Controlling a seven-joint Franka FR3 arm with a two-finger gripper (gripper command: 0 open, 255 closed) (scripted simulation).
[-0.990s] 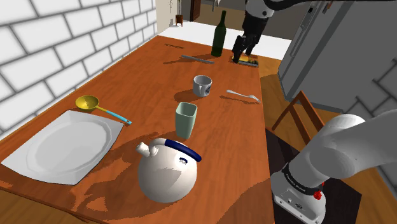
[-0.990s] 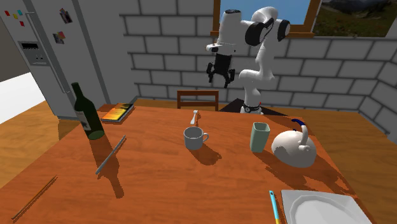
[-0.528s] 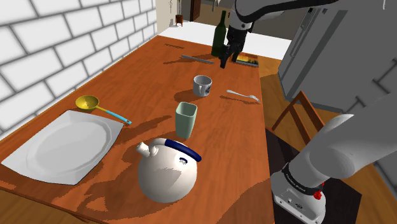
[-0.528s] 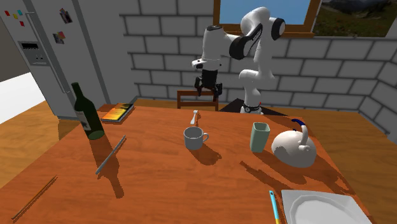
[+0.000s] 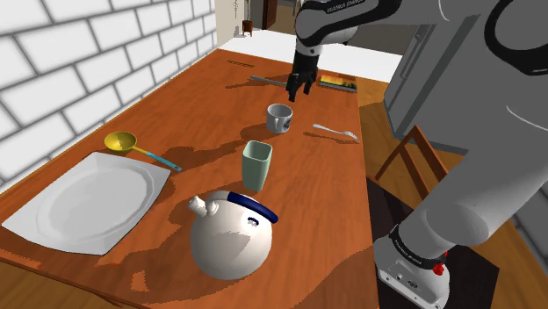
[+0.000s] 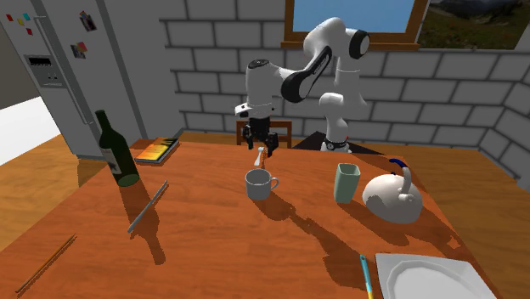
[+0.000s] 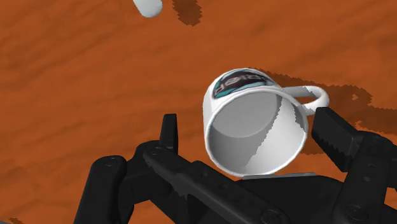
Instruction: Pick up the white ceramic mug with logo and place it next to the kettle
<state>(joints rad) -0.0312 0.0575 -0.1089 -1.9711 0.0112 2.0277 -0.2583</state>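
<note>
The white mug (image 5: 279, 118) with a dark logo stands upright on the wooden table (image 5: 325, 193), just above the middle of the shoulder view — well apart from the white kettle (image 5: 233, 235) at lower middle, with a green cup (image 5: 256, 165) between them. The black gripper (image 5: 299, 89) hangs just above the mug, fingers spread wide and holding nothing — in the wrist view the mug shows between them, untouched.

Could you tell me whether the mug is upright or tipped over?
Upright: the mug stands on its base on the table, mouth facing up.
</note>
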